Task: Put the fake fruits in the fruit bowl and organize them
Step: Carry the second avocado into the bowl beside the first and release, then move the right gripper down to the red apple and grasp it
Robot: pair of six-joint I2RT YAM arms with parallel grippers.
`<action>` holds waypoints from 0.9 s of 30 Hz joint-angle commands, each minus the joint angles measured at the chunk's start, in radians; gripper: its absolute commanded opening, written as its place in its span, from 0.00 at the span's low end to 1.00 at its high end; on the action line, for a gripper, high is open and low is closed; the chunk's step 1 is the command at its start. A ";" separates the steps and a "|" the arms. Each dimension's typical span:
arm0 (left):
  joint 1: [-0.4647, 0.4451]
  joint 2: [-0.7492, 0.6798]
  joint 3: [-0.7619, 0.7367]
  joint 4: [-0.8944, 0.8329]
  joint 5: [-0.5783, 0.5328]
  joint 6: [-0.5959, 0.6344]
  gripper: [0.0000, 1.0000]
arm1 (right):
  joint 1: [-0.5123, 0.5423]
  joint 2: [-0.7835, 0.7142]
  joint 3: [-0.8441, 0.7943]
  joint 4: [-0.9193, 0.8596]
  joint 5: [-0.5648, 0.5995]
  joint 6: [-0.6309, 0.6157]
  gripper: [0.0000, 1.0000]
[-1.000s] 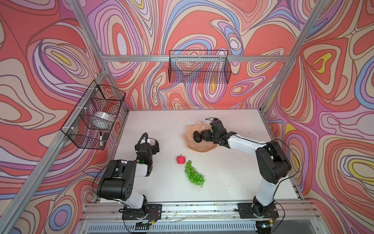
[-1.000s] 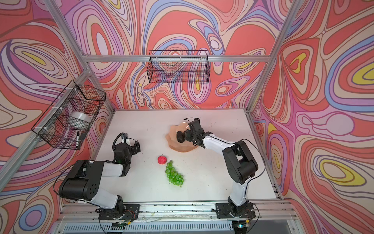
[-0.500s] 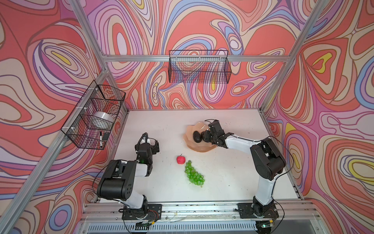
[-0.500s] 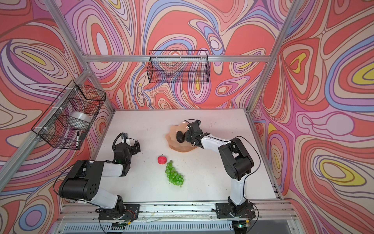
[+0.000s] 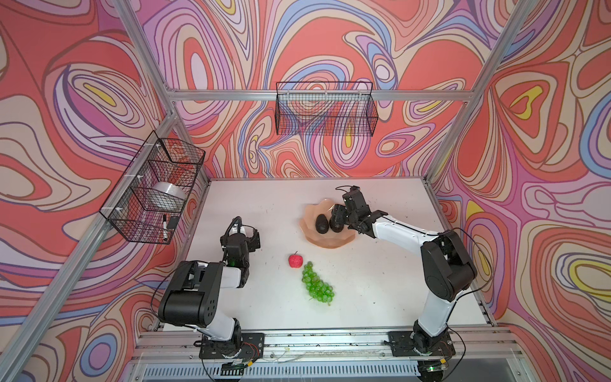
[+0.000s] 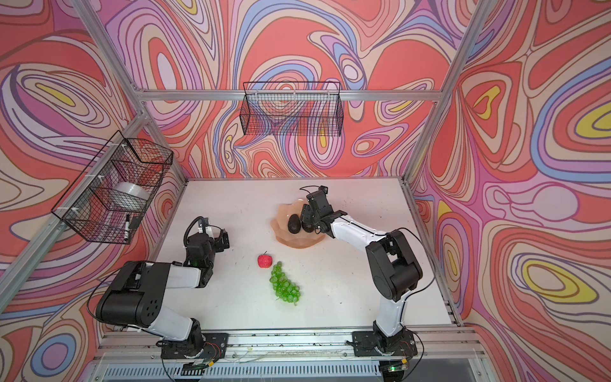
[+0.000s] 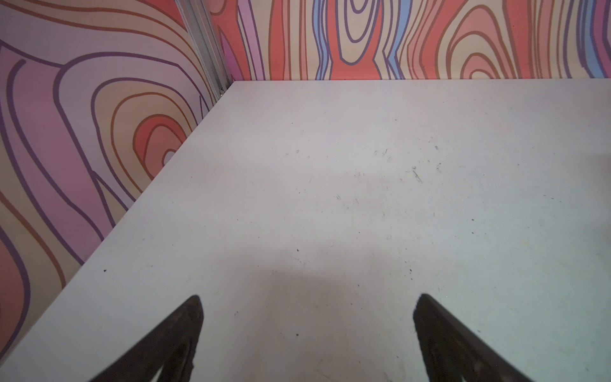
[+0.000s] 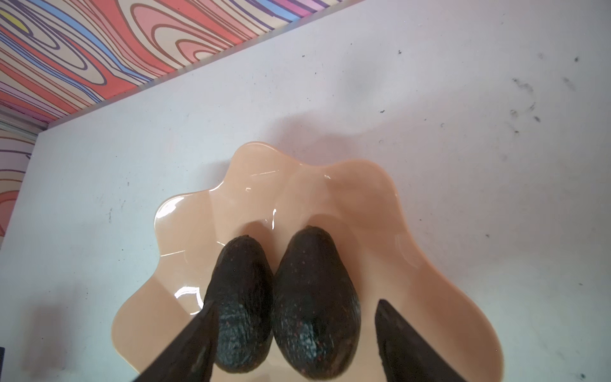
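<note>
The peach fruit bowl (image 5: 327, 245) (image 6: 297, 243) (image 8: 363, 198) sits mid-table and holds two dark avocados side by side (image 5: 321, 223) (image 5: 336, 227) (image 8: 241, 297) (image 8: 314, 297). My right gripper (image 5: 340, 216) (image 6: 308, 215) (image 8: 296, 302) hangs low over them and is open. In the right wrist view one finger overlaps the outer avocado, and the other finger stands clear of its neighbour. A red apple (image 5: 295, 260) (image 6: 264, 260) and green grapes (image 5: 316, 287) (image 6: 285, 287) lie on the table in front of the bowl. My left gripper (image 5: 243, 236) (image 7: 309, 295) is open over bare table.
A black wire basket (image 5: 325, 109) hangs on the back wall. Another wire basket (image 5: 155, 191) on the left wall holds a tape roll and a marker. Patterned walls and metal posts close in the white table (image 5: 380, 284) on three sides.
The right gripper has risen a little from the bowl and its jaws have spread. The avocado it carried now lies beside the other one. The left arm has not moved.
</note>
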 commanded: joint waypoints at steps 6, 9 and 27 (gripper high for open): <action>0.005 -0.001 0.012 0.007 0.000 -0.004 1.00 | 0.270 -0.108 0.047 -0.210 0.078 -0.110 0.76; 0.005 -0.002 0.012 0.007 -0.001 -0.004 1.00 | 0.383 -0.097 0.054 -0.260 0.074 -0.075 0.76; 0.005 -0.001 0.012 0.008 -0.001 -0.005 1.00 | 0.532 0.218 0.186 -0.234 0.082 0.009 0.78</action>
